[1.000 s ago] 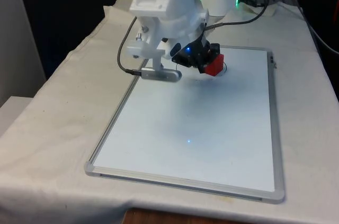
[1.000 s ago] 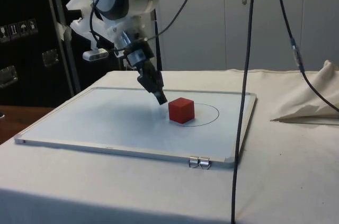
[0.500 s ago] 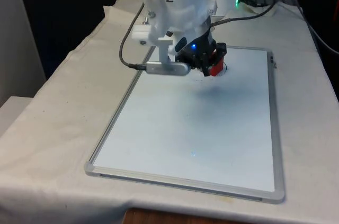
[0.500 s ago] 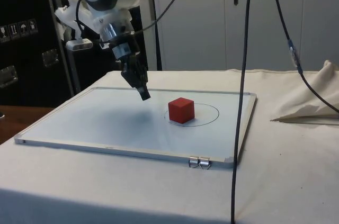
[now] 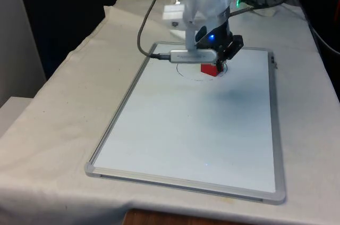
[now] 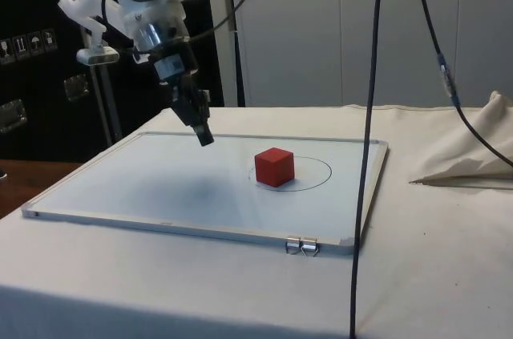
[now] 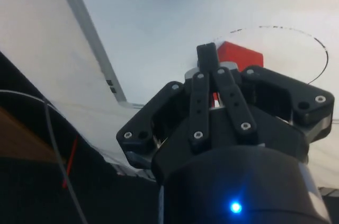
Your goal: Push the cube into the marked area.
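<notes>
inside circle [image 6: 293,172]: red cube [image 6: 274,167].

front view: looked along the whiteboard [image 5: 191,129] from its near end; side view: faced across it; shared: the cube [image 6: 274,167]

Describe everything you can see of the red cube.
The cube is plain red with matte faces and sharp edges, and looks solid. It sits flat and upright on the whiteboard, inside the drawn circle, near the circle's edge on the side facing the gripper. The gripper hangs raised above the board, apart from it. Nothing touches the cube except the board.
</notes>
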